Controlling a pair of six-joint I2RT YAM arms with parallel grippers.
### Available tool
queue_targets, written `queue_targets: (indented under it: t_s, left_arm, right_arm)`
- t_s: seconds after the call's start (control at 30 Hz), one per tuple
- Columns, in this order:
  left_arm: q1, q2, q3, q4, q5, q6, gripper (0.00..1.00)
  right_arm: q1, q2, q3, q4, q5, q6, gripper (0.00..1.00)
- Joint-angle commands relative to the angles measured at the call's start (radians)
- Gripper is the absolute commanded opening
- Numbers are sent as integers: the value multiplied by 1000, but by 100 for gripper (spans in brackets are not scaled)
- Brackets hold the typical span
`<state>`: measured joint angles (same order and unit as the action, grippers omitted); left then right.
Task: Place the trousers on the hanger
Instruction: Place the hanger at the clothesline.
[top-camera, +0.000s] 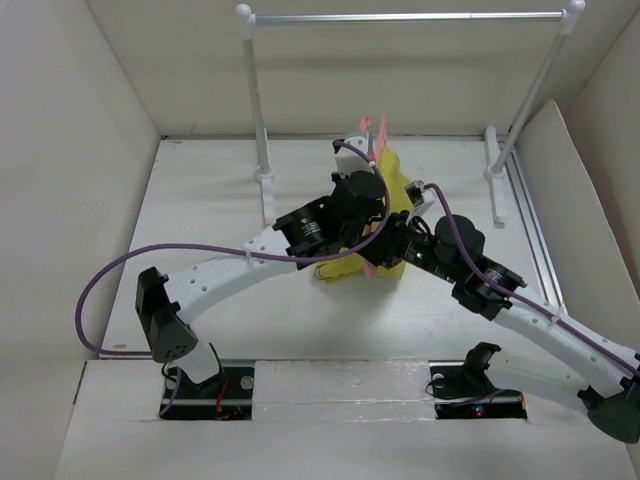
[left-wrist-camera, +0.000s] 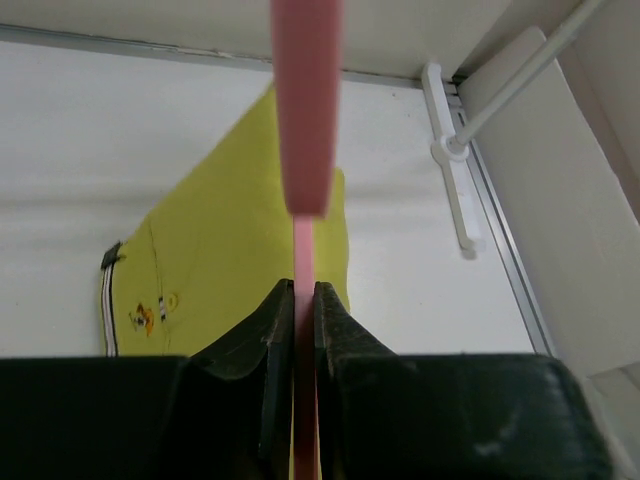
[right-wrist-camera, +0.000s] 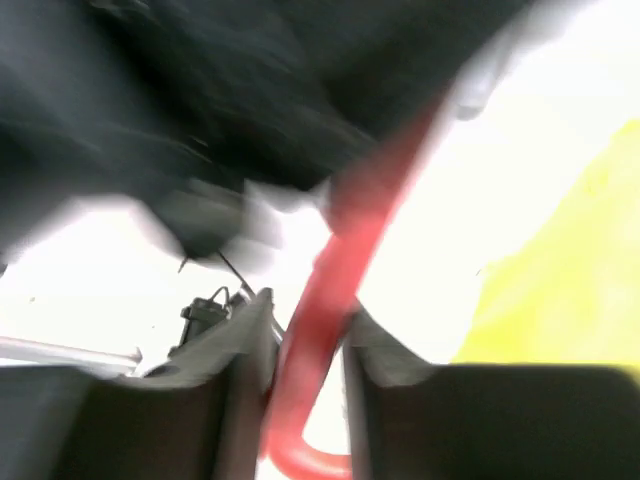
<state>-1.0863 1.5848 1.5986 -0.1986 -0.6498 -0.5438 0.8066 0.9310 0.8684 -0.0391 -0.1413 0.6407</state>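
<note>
The mustard yellow trousers (top-camera: 396, 176) hang from the pink hanger over the white table, mostly hidden under both arms; the left wrist view shows the striped waistband end of the trousers (left-wrist-camera: 230, 260). The pink hanger (top-camera: 381, 130) stands edge-up above them. My left gripper (top-camera: 372, 160) is shut on the hanger (left-wrist-camera: 307, 120), its jaws pinched on the thin bar by the left gripper's tips (left-wrist-camera: 305, 290). My right gripper (top-camera: 386, 250) has the hanger (right-wrist-camera: 350, 250) slanting between its jaws, which stand close around it. That view is blurred, so the right gripper's (right-wrist-camera: 308, 310) contact is unclear. Yellow trousers (right-wrist-camera: 570, 280) show at right.
A white-posted rack with a metal rail (top-camera: 400, 17) stands at the back, with its posts (top-camera: 258, 110) left and right of the arms. The rack's foot (left-wrist-camera: 455, 180) lies near the right wall. White walls enclose the table on three sides.
</note>
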Motion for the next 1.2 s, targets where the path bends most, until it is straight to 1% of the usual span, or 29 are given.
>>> queue_targets:
  t_s: [0.0,0.03,0.1,0.17,0.3,0.4,0.43,0.5,0.53,0.6,0.63,0.7,0.73,0.77,0.8,0.87,0.9,1.0,1.07,1.1,1.13,1.17]
  left_arm:
    - [-4,-83,43,125,7,-13,0]
    - [-4,-80,59,120,6,-8,0]
    - [-4,-80,72,119,7,1,0]
    - [-4,-80,99,117,25,18,0]
    - [5,-77,139,111,58,33,0]
    - [5,-75,164,105,68,44,0]
    - [5,-77,165,107,70,48,10]
    - [5,-92,162,134,85,65,21]
    - [5,-98,162,142,88,73,31]
    - [15,-101,190,148,117,84,39]
    - [16,-101,208,142,125,93,45]
    - [28,-101,251,120,143,97,50]
    - [37,-105,261,117,154,107,56]
    - [37,-112,267,119,163,111,59]
    - [37,-126,267,129,179,116,65]
    - [46,-146,264,136,191,128,69]
    - [58,-166,261,133,196,128,75]
    - [87,-215,224,136,205,130,79]
    - [101,-252,177,137,199,140,94]
    - [111,-265,160,134,190,143,94]
    - [111,-279,138,133,176,146,97]
    - [111,-292,120,127,164,150,98]
  right_arm:
    - [-7,-29,17,166,14,-66,20]
    - [-7,-31,17,169,11,-56,14]
    - [-20,-34,21,183,-15,-35,10]
    - [-43,-40,40,199,-32,-6,3]
    - [-64,-29,90,182,-52,-4,0]
    - [-79,-23,130,185,-75,2,0]
    - [-96,-20,139,189,-84,5,0]
    - [-116,-18,156,196,-110,11,0]
    - [-139,-15,164,189,-119,13,0]
    - [-165,-11,175,194,-142,17,0]
    - [-178,-6,179,197,-153,17,0]
    - [-224,8,190,214,-191,22,0]
    - [-239,14,196,226,-210,25,0]
    - [-257,26,205,228,-233,24,0]
    - [-289,31,214,225,-239,20,0]
    - [-326,48,242,229,-273,14,0]
    - [-367,54,253,229,-283,11,0]
    - [-443,86,300,260,-363,14,0]
    - [-535,110,349,263,-397,14,0]
    - [-535,111,365,265,-409,14,0]
    - [-593,130,380,266,-420,8,0]
    - [-627,143,411,262,-447,5,0]
